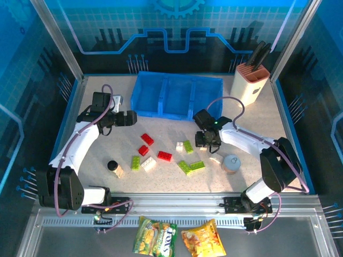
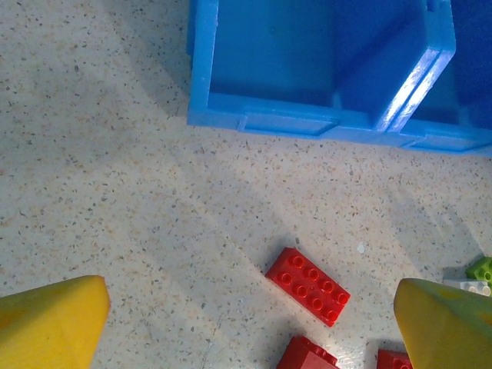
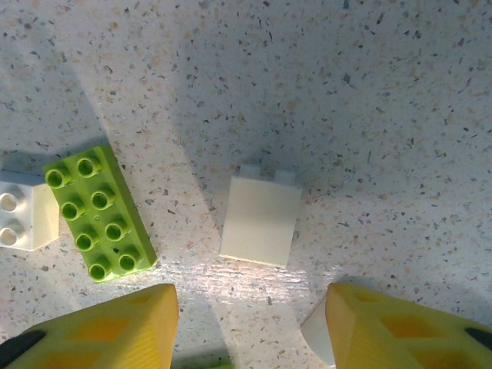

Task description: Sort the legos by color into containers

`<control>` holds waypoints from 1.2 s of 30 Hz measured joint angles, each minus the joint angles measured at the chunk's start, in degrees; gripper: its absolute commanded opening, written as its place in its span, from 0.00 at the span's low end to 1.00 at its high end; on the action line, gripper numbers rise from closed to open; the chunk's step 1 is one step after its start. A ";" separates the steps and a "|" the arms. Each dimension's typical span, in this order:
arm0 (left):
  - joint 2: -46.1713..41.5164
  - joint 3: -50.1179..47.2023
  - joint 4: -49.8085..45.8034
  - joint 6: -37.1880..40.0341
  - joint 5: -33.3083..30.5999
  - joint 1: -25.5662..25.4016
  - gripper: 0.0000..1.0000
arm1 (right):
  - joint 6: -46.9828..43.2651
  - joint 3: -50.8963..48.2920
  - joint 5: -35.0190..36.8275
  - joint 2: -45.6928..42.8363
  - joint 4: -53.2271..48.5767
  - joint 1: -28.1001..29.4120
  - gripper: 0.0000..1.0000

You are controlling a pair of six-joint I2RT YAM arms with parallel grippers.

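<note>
Three red legos [image 1: 164, 156] on table [image 1: 171, 128]

Blue tray [image 1: 147, 112] of three side-by-side compartments, set at the far middle of the table; red legos [image 1: 147, 139], lime legos [image 1: 188, 166], white legos [image 1: 148, 164] scattered loose before it; one white brick [image 3: 260, 221] laid on its side, just beside a lime brick [image 3: 98, 214] studs-up

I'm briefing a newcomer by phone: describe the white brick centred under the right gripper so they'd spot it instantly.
Find the blue tray at the far side of the table; the right gripper is just in front of its right compartment. Under it, a white brick lies beside a lime green eight-stud brick. Unlike its neighbours, it is tipped over: smooth face up, studs pointing sideways.
</note>
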 measured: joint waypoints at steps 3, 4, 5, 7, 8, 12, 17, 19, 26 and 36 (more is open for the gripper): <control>0.00 0.00 0.44 0.35 0.00 0.00 0.96 | 0.31 0.00 -0.42 0.24 -0.11 0.35 0.53; -0.02 0.00 0.50 0.37 -0.02 0.00 0.97 | 0.44 0.00 -0.61 0.33 -0.22 0.76 0.53; -0.09 -0.02 0.50 0.37 -0.04 0.00 0.96 | 0.50 0.02 -0.70 0.50 -0.39 1.33 0.53; -0.17 -0.02 0.52 0.37 -0.07 0.00 0.97 | 0.55 0.37 -1.03 1.18 -0.87 3.15 0.53; -0.20 -0.02 0.52 0.35 -0.07 0.00 0.96 | 0.70 0.83 -1.33 1.75 -1.22 4.22 0.53; -0.20 -0.02 0.52 0.37 -0.15 0.00 0.97 | 0.90 3.41 -1.99 4.57 -1.68 8.07 0.53; -0.20 -0.02 0.52 0.37 -0.17 0.00 0.97 | 0.85 8.92 -3.06 9.33 -1.88 11.39 0.52; -0.20 -0.02 0.52 0.39 -0.17 0.00 0.97 | 0.59 11.21 -3.45 11.17 -1.92 12.79 0.52; -0.35 -0.02 0.52 0.61 -0.42 0.02 0.97 | -11.13 19.19 -6.43 16.57 -2.10 19.12 0.62; -1.75 -0.37 0.57 0.79 -0.83 0.24 0.97 | -41.33 20.26 -10.97 17.66 -5.01 18.18 0.64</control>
